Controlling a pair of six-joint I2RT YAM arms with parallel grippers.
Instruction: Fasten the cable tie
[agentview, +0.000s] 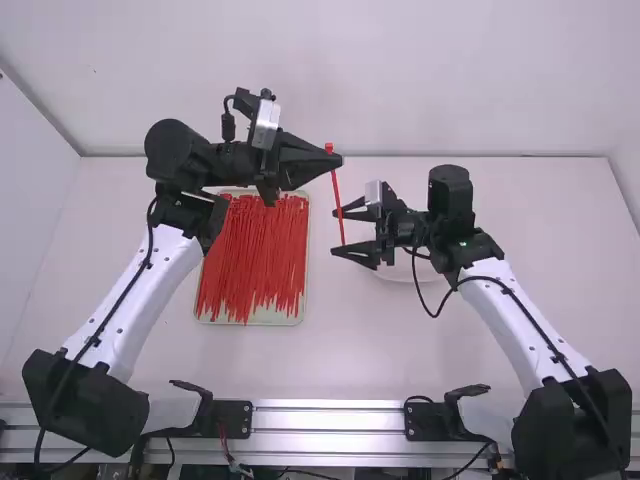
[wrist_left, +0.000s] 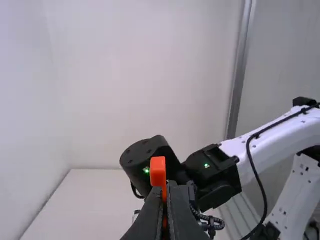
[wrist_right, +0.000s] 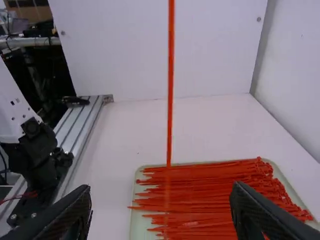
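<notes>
My left gripper (agentview: 322, 160) is raised above the table, shut on the head end of one red cable tie (agentview: 338, 200). The tie hangs straight down from it, its tip near my right gripper (agentview: 352, 232). In the left wrist view the fingers (wrist_left: 150, 212) pinch the strap just below the tie's square head (wrist_left: 158, 172). My right gripper (wrist_right: 160, 189) stands wide open just right of the strap (wrist_right: 170, 85), not touching it. Under and left of both lies a tray (agentview: 250, 322) piled with red cable ties (agentview: 255, 250).
A white dish (agentview: 412, 272) sits on the table beneath the right wrist. The tray (wrist_right: 133, 220) of loose ties (wrist_right: 215, 195) lies beyond the hanging strap in the right wrist view. White walls close the table at the back and sides.
</notes>
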